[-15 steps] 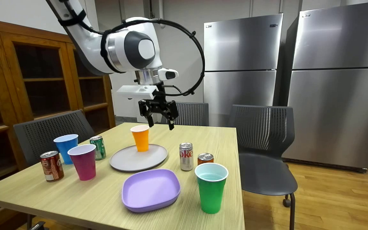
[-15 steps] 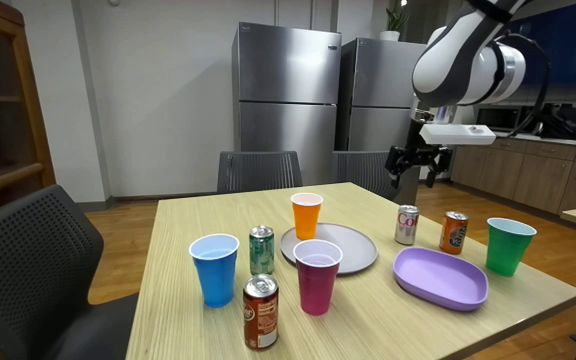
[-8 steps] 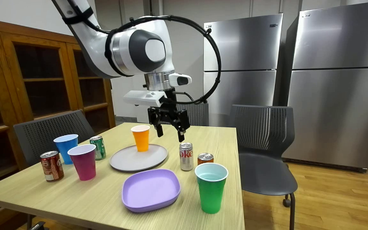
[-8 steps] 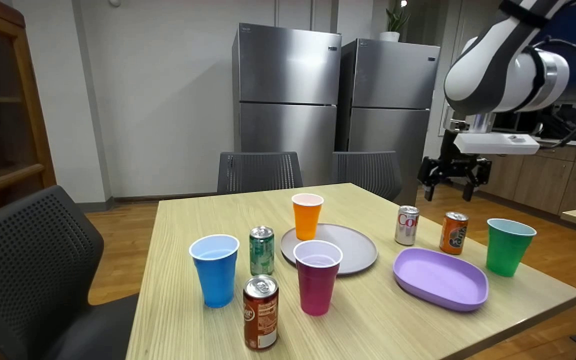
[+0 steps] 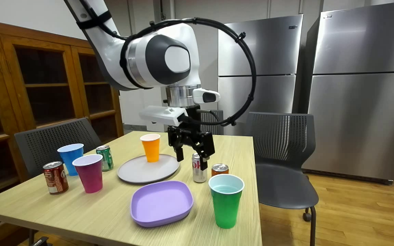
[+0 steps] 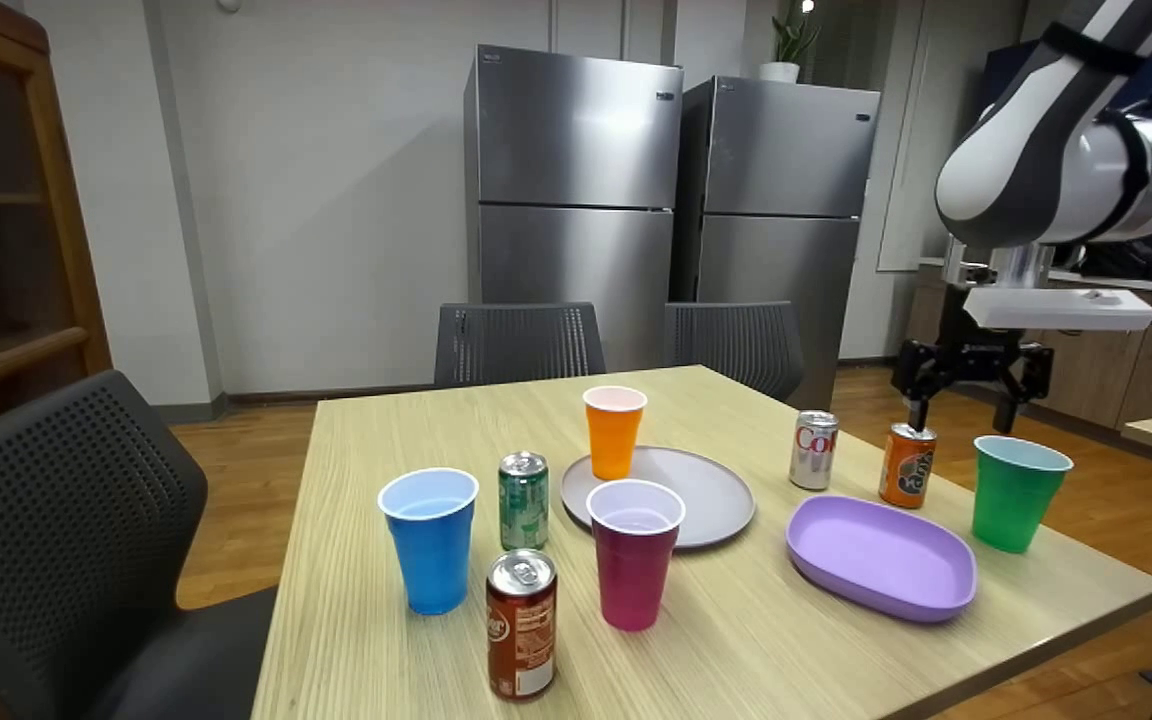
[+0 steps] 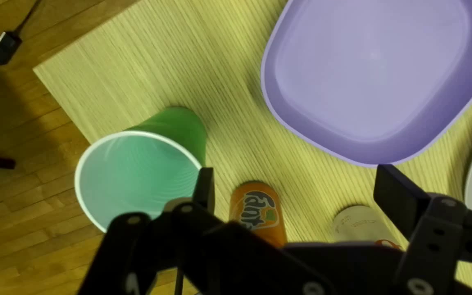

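The gripper (image 6: 962,420) is hanging above the bench (image 6: 366,650) with its jaws spread wide, and it is holding nothing. Close below it, an orange can (image 6: 906,472) is standing upright on the bench, between a green cup (image 6: 1016,505) and a silver can (image 6: 813,455), which are both standing upright too. A purple plate (image 6: 881,560) is lying near the orange can.

In the wrist view, both cans are showing between the fingers (image 7: 205,188); one fingertip is overlapping the rim of the green cup, and the other is lining up with the edge of the purple plate. This crowding is looking like the main hazard. If the gripper were coming straight down from this pose, a finger could be catching the rim, and such a thin-looking cup could be toppling easily. In an exterior view, one fingertip is overlapping the lid of the orange can; whether they are touching is not showing clearly. A finger landing on that lid could be tipping the can. Closing with both cans inside the spread could be knocking one into the other.

Farther off, an orange cup (image 6: 613,440) is standing on a grey plate (image 6: 721,490), and a maroon cup (image 6: 633,575) is standing nearby; a low sideways swing could be sweeping these over.
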